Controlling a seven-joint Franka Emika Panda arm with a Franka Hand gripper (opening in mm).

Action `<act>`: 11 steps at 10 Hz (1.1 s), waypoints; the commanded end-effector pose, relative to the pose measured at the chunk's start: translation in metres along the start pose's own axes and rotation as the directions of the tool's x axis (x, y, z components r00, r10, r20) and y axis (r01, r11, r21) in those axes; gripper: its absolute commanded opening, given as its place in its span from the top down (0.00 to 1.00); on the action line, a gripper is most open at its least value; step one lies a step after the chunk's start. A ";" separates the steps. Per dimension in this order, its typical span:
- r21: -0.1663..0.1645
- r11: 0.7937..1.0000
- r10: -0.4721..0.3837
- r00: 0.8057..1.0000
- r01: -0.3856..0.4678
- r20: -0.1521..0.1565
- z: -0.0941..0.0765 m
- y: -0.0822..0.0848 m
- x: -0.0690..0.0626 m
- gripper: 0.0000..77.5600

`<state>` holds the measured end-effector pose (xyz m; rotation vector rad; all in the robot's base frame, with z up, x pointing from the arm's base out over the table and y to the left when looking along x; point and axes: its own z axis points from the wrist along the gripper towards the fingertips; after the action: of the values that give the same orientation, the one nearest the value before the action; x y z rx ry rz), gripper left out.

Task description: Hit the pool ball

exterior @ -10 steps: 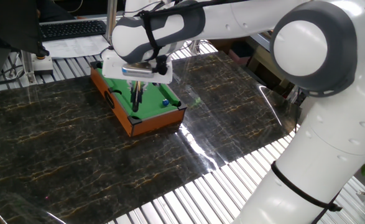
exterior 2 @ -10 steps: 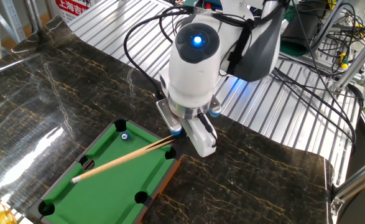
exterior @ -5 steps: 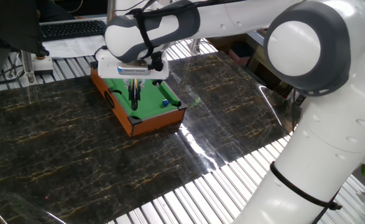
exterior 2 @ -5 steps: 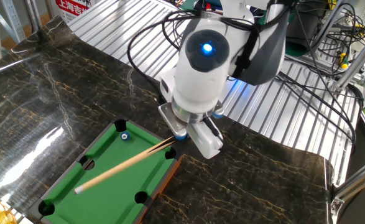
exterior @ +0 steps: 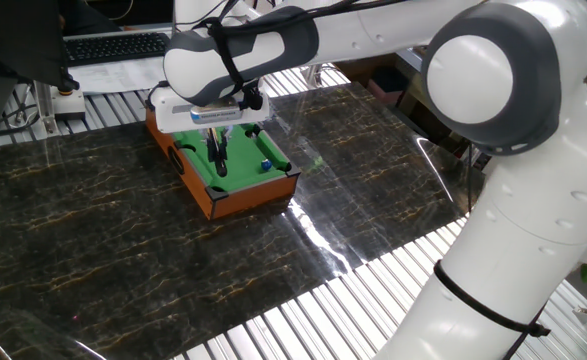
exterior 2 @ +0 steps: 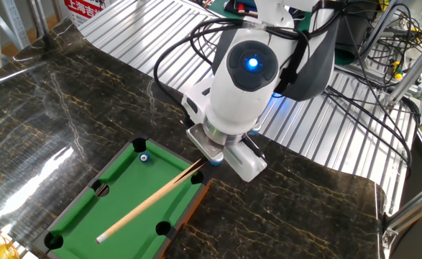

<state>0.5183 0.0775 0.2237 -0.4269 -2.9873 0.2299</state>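
While the arm (exterior 2: 297, 50) was turned a little over the last second, the cue (exterior 2: 149, 203) was swung with it. Its far tip was moved along the felt, away from the side where the blue ball (exterior 2: 144, 157) was lying and closer to the near end of the pool table (exterior 2: 81, 205). The thick end was kept at the corner of the table, under the gripper (exterior 2: 209, 154).

The cue was seen pinched at that thick end, so the fingers were pressed together on it. In the one fixed view, the gripper (exterior: 216, 146) was held low over the green felt, with the dark fingers pointed down.

The ball was found near the far corner pocket, close to the rail, and it was not touched by the cue. A wide gap was left between the tip and the ball. The ball was not seen to have been moved at all.

It was judged that the cue had been pulled back for a swing, and that the hit was not yet made. A sweep back toward the ball would be needed next.
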 end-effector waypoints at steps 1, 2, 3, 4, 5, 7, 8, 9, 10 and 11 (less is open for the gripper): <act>-0.116 0.954 0.275 0.961 -0.278 -0.042 -0.004 0.036 -0.003 0.99; -0.113 0.943 0.310 0.950 -0.313 -0.045 -0.008 0.049 -0.004 0.99; -0.112 0.935 0.334 0.941 -0.338 -0.050 -0.012 0.060 -0.005 0.99; -0.112 0.933 0.339 0.940 -0.342 -0.051 -0.013 0.064 -0.006 0.99; -0.116 0.926 0.356 0.933 -0.360 -0.056 -0.014 0.073 -0.008 0.99; -0.118 0.919 0.370 0.927 -0.375 -0.061 -0.015 0.080 -0.008 0.99; -0.125 0.916 0.377 0.924 -0.382 -0.065 -0.015 0.082 -0.008 0.99; -0.135 0.906 0.395 0.916 -0.402 -0.074 -0.015 0.085 -0.009 0.99; -0.135 0.899 0.410 0.909 -0.417 -0.076 -0.015 0.086 -0.010 0.99; -0.135 0.891 0.426 0.901 -0.433 -0.079 -0.016 0.089 -0.010 0.99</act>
<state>0.5349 0.1193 0.2219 -0.7583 -2.9236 0.1294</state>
